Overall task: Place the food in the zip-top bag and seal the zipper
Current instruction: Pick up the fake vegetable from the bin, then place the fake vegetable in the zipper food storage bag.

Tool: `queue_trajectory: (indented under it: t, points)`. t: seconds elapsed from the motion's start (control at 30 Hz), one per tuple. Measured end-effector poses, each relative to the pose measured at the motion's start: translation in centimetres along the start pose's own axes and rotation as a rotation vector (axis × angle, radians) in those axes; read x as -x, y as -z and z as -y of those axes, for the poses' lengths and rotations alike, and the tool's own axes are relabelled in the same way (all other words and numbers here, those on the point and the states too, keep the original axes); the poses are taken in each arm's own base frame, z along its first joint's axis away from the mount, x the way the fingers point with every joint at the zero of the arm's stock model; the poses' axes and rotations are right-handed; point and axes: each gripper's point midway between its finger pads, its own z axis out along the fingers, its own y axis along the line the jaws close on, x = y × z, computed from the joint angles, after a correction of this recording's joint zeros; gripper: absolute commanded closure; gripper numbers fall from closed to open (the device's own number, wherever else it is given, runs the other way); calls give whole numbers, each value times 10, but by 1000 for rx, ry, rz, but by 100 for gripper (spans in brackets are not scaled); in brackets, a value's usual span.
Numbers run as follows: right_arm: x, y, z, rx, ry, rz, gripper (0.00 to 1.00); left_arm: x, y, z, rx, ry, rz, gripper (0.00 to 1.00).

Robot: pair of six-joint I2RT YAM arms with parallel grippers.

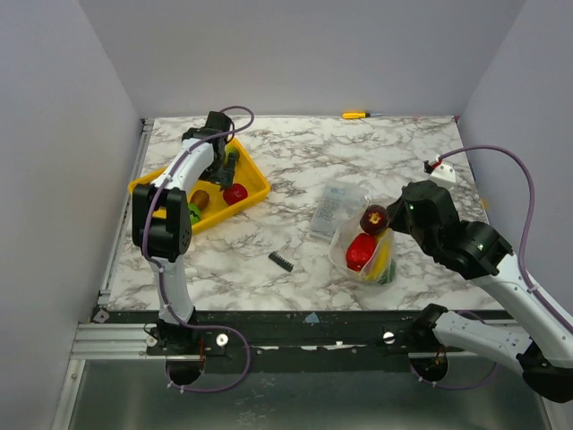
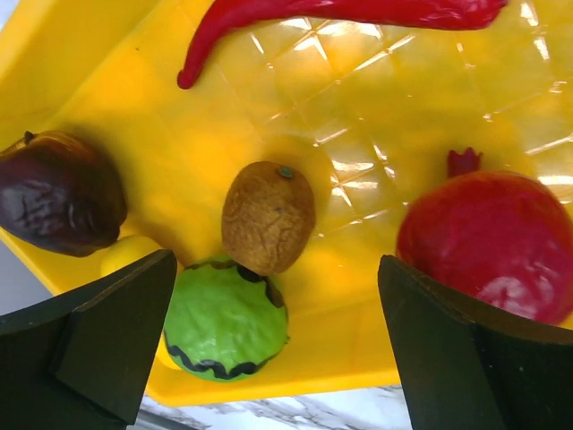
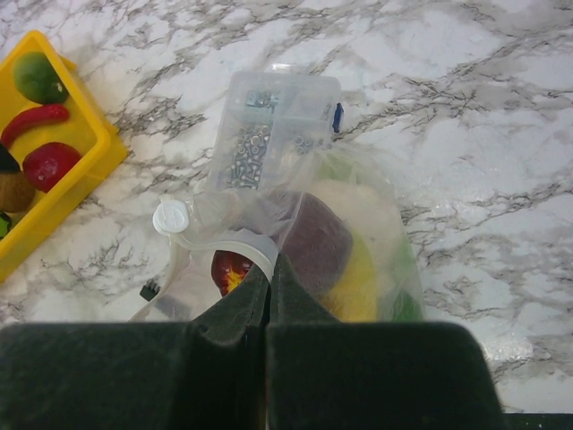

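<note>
Seen from above, my left gripper (image 1: 219, 143) hangs over the yellow tray (image 1: 261, 186) at the far left of the tabletop (image 1: 295, 152), since that is where the loose food lies. My right gripper (image 1: 394, 218) is on the right, pinching the upper edge of the zip-top bag (image 1: 363, 260), which rests on the tabletop just beside a clear parts box (image 1: 336, 210). A dark purple-red piece (image 1: 373, 218) sits at the bag's mouth above a red piece (image 1: 361, 252) and something yellow. I judge the bag to be partly filled and held up by its rim so the mouth faces upward for the next piece. In my left wrist view the fingers stand wide apart and grip nothing. They frame a brown kiwi (image 2: 268, 215) and a green piece (image 2: 226, 318) touching it. A red pomegranate (image 2: 488, 246) lies toward one finger, a dark purple fig (image 2: 58, 193) toward the other, and a red chili (image 2: 340, 13) beyond. The kiwi is the most centred, so it looks like the likeliest pick. In my right wrist view the fingers are pressed together on the bag's rim, where the zipper (image 3: 237, 242) curls. I judge it not yet sealed, and the thin plastic would likely slump if I released it.
</note>
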Motion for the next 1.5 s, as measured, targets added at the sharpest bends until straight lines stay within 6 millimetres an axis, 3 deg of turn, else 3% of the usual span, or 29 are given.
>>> queue_trajectory:
  t: [0.2, 0.37, 0.53, 0.7, 0.97, 1.1, 1.2, 1.37, 1.43, 1.5]
  points:
    - [0, 0, -1, 2, -1, 1, 100, -1, -20, -16, 35, -43, -67, 10]
    - [-1, -1, -2, 9, -2, -2, 100, -16, -45, -22, 44, -63, -147, 18]
    - [-2, -3, -5, 14, -3, -6, 100, -25, -61, -21, 44, -81, -194, 38]
    - [-2, -3, -6, 19, -5, -7, 100, -28, -67, -20, 42, -87, -212, 59]
    - [-3, -4, -7, 24, -4, -12, 100, -15, -56, -19, 18, -71, -178, 75]
    - [-5, -6, -9, 24, -3, -17, 100, 1, -30, -25, 9, -46, -111, 80]
    - [-6, -8, -11, 27, -8, -20, 100, 19, 0, -31, -7, -15, -30, 85]
    - [-8, -10, -13, 35, -11, -27, 100, 47, 79, -24, -172, 67, 172, 87]
    - [-9, -10, -14, 37, -12, -29, 100, 52, 111, -13, -277, 95, 257, 87]
    - [-9, -11, -14, 38, -14, -30, 100, 49, 157, 11, -443, 107, 365, 87]
